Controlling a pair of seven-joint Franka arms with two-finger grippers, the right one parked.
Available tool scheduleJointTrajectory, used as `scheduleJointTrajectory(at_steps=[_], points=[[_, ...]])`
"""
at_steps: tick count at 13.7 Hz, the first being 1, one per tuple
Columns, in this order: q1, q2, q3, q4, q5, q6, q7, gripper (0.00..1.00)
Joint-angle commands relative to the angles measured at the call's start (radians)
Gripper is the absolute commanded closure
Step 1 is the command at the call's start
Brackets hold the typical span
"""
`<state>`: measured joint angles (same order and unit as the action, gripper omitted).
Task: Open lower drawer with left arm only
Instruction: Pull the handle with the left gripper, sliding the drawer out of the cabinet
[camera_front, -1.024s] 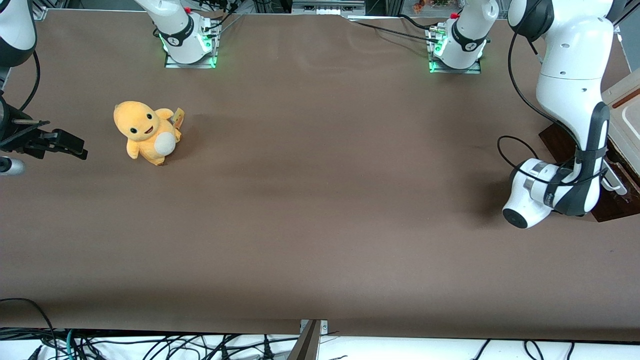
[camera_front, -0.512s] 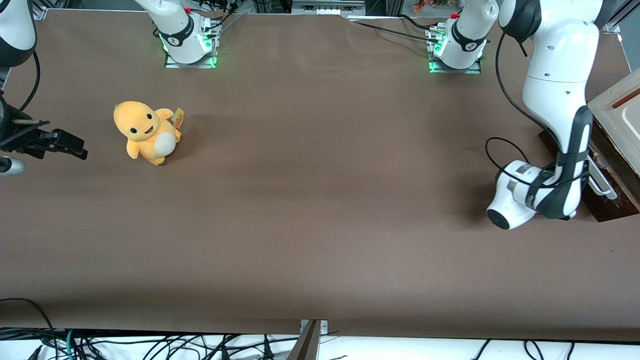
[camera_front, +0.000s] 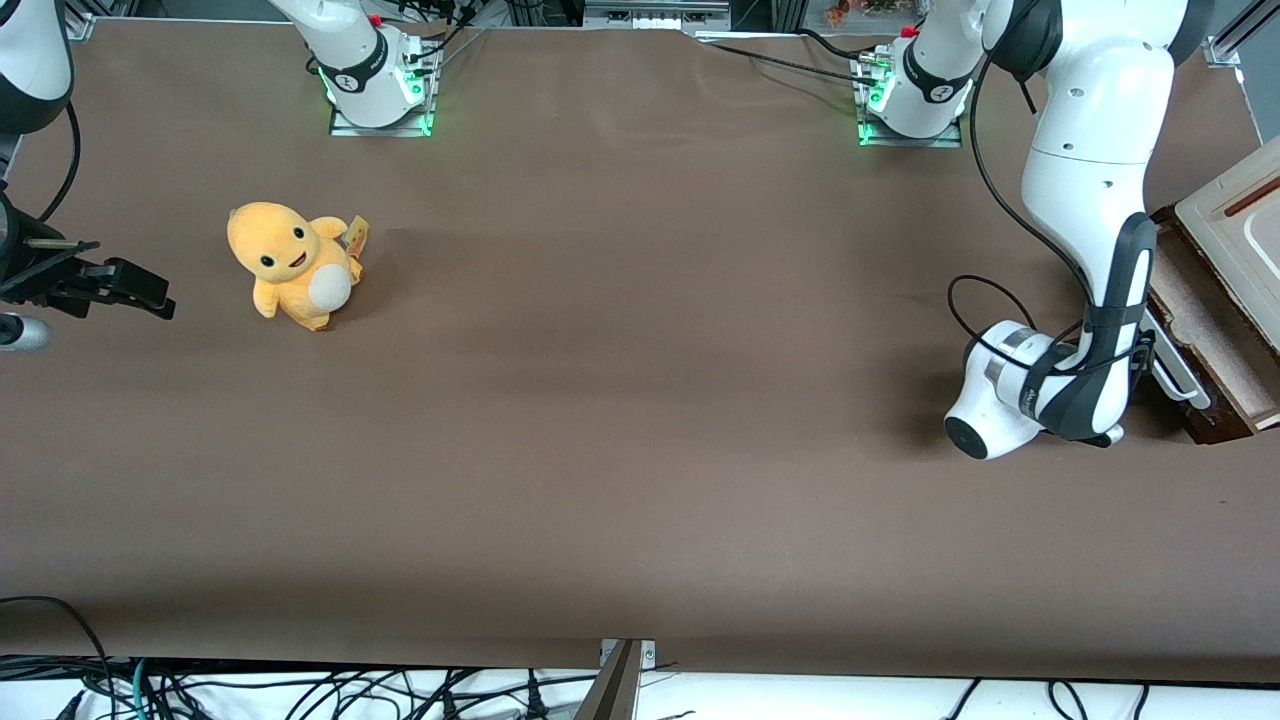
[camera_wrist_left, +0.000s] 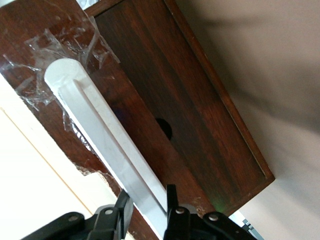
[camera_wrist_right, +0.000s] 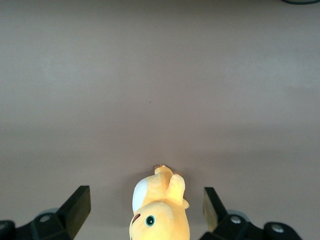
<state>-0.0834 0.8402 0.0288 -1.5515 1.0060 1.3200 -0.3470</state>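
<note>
**Handle clamped, drawer partly out**

Gripper (camera_wrist_left: 145, 207) closed on white bar handle (camera_wrist_left: 100, 137) of lower drawer (camera_front: 1195, 345), at working arm's end of table (camera_front: 640, 400). Pale inner box exposed under cream-white panel (camera_front: 1240, 215). Left arm (camera_front: 1085, 200) bent low in front of drawer.

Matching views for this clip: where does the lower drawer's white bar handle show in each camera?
Front view: the white bar handle lies at the working arm's end of the table, beside the left arm, on the lower drawer.
Left wrist view: the handle crosses the dark front, the tool shut on it.
Right wrist view: not in it.
Shared landmark: the handle itself.
</note>
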Motion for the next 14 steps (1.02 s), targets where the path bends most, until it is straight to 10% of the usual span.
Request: scheduleJointTrajectory(at_steps=[1, 3, 8, 14], points=[[-0.022, 0.023, 0.000, 0.044, -0.010, -0.008, 0.060, 0.71], [-0.018, 0.022, -0.001, 0.045, -0.021, -0.005, 0.060, 0.00], [-0.019, 0.016, -0.001, 0.151, -0.148, -0.005, 0.062, 0.00], [-0.019, -0.006, -0.004, 0.385, -0.541, -0.007, 0.060, 0.00]])
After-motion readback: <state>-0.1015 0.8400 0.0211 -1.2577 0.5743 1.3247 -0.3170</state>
